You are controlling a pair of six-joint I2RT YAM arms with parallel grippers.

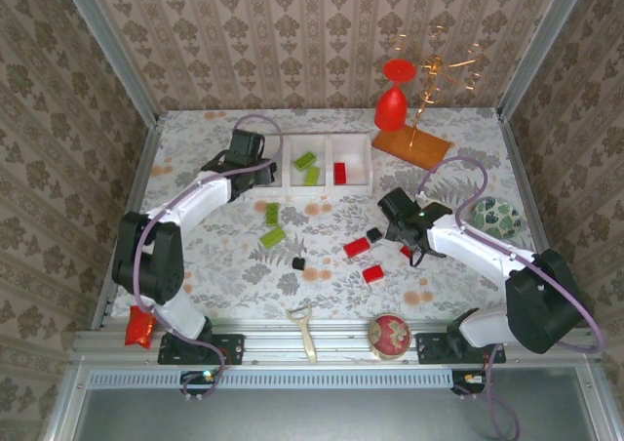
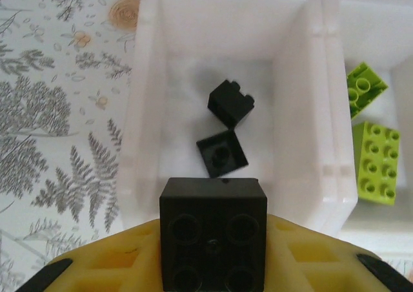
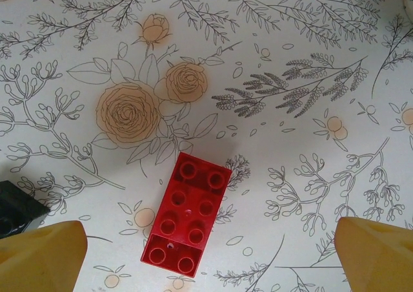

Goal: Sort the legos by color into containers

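My left gripper (image 2: 213,266) is shut on a black lego (image 2: 213,230), held over the left bin of the containers (image 2: 293,104). Two black cubes (image 2: 231,103) lie in that bin. The middle bin holds two green legos (image 2: 376,163), and the right bin holds a red one (image 1: 340,173). My right gripper (image 3: 206,260) hangs open over a red lego (image 3: 187,214) that lies flat on the table between its yellow fingertips (image 3: 39,256). In the top view the left gripper (image 1: 261,166) is at the bins and the right gripper (image 1: 414,238) is right of centre.
Loose on the table lie green legos (image 1: 272,236), a black cube (image 1: 299,262), another black lego (image 1: 373,234) and red legos (image 1: 357,248). A red goblet (image 1: 394,95) on a wooden board (image 1: 411,145) stands at the back right. A strawberry tin (image 1: 388,334) sits at the front edge.
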